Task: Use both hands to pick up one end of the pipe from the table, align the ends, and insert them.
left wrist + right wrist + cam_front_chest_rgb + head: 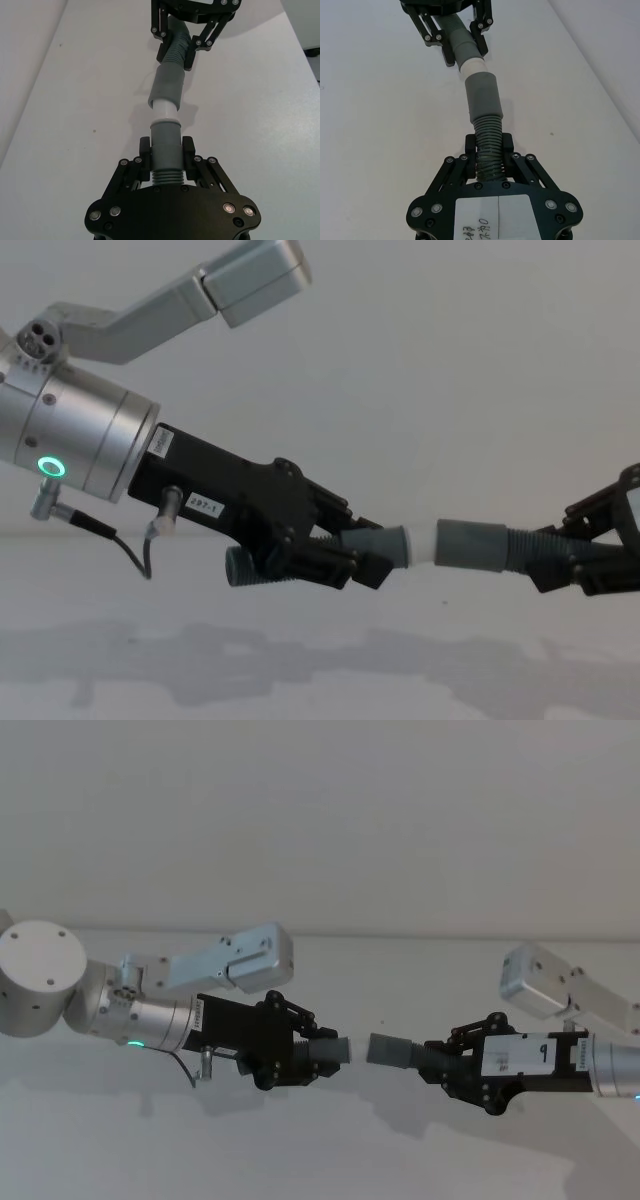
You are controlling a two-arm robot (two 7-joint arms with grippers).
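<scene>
While both pieces are already up off the table, the actual join isn't made yet, so this is the align-and-push bit.

Starting on the left: the left gripper is clamped on its pipe piece, jaws pinched on the grey body just behind the tip. From the left wrist view that piece has ribbing near the fingers and ends in a pale, narrower tip pointing at the other arm.

In the middle, the head view has a small gap between the two ends. The wrist views make it look like the pale tip is right at the mouth of the other piece, maybe just started, but I honestly can't tell if it's inside or only touching.

On the right: the right gripper is closed on the corrugated hose, with the smooth grey cuff sticking out ahead of the jaws.

How I'd do it well: the cuff looks a bit tilted against the tip in the left wrist view, so square up the axes first, then push straight along the line. The hose grip sits back on the ribs, so that cuff will probably flex or droop if pushed off-centre. Go slowly, and keep the left side rigid as the anchor.
</scene>
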